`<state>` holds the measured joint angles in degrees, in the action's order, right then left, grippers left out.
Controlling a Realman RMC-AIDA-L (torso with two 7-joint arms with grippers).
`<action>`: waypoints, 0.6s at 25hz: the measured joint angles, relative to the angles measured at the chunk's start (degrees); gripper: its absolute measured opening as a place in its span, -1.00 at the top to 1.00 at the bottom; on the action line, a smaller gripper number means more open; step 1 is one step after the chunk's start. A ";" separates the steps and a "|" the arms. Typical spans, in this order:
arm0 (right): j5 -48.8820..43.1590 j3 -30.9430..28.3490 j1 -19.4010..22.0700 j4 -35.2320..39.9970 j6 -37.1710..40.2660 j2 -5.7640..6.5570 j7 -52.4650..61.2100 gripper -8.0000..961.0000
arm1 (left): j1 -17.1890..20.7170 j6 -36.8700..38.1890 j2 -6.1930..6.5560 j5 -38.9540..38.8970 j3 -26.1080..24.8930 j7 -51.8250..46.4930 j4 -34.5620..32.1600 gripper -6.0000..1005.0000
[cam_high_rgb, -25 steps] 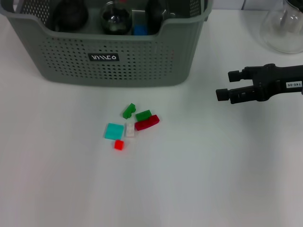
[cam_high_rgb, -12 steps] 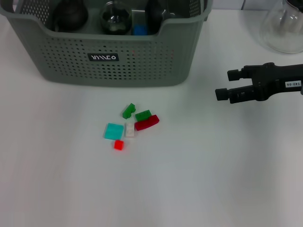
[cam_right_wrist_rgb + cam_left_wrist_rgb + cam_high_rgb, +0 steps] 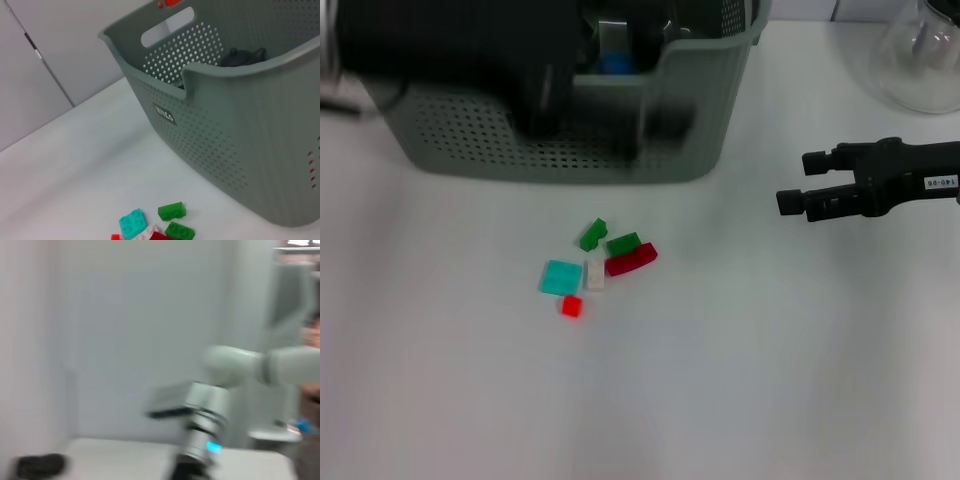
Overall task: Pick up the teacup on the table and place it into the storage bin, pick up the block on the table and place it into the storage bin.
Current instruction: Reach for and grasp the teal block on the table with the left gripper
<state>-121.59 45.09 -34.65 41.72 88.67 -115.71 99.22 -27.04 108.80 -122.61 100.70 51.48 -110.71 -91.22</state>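
Several small blocks lie in a cluster on the white table: two green (image 3: 592, 234) (image 3: 622, 243), a dark red one (image 3: 631, 260), a white one (image 3: 594, 275), a teal one (image 3: 560, 277) and a red one (image 3: 571, 306). The grey-green storage bin (image 3: 700, 120) stands behind them. My left arm (image 3: 460, 50) shows as a dark mass over the bin's left and middle. My right gripper (image 3: 795, 181) hovers open and empty to the right of the blocks. No teacup shows on the table. The right wrist view shows the bin (image 3: 225, 125), a dark object (image 3: 242, 56) inside it, and the teal block (image 3: 132, 222).
A clear glass flask (image 3: 920, 60) stands at the back right corner. A blue item (image 3: 615, 63) lies inside the bin. The left wrist view shows a wall and part of a white arm (image 3: 235, 365).
My left arm has swept in over the storage bin and now covers its label and contents. The right gripper has barely moved. The blocks lie as before.
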 joint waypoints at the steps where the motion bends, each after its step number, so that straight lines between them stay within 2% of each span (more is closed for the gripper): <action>1: -0.04 -0.05 0.01 -0.01 -0.03 -0.07 0.07 -0.97 | 0.68 2.52 -0.21 0.30 0.25 1.24 0.32 -0.81; 4: -0.23 -0.09 0.04 -0.13 -0.29 -0.26 0.22 -0.97 | 1.74 6.15 -0.51 4.28 2.05 2.21 1.61 -0.81; 9: -0.31 -0.10 0.11 -1.00 -0.89 -0.34 0.23 -0.97 | 1.40 5.48 -1.32 21.25 7.05 -0.86 4.00 -0.81; 11: -0.36 -0.08 0.11 -1.52 -1.39 -0.38 0.17 -0.97 | 1.01 3.27 -1.66 27.88 10.12 -2.66 4.36 -0.81; 15: -0.41 0.06 0.07 -2.17 -1.88 -0.40 0.02 -0.97 | 0.61 -1.91 -1.56 35.06 15.89 -4.26 4.90 -0.81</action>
<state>-122.01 45.15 -34.58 39.54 86.79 -116.10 99.24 -26.43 106.90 -124.17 135.76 67.36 -114.96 -86.33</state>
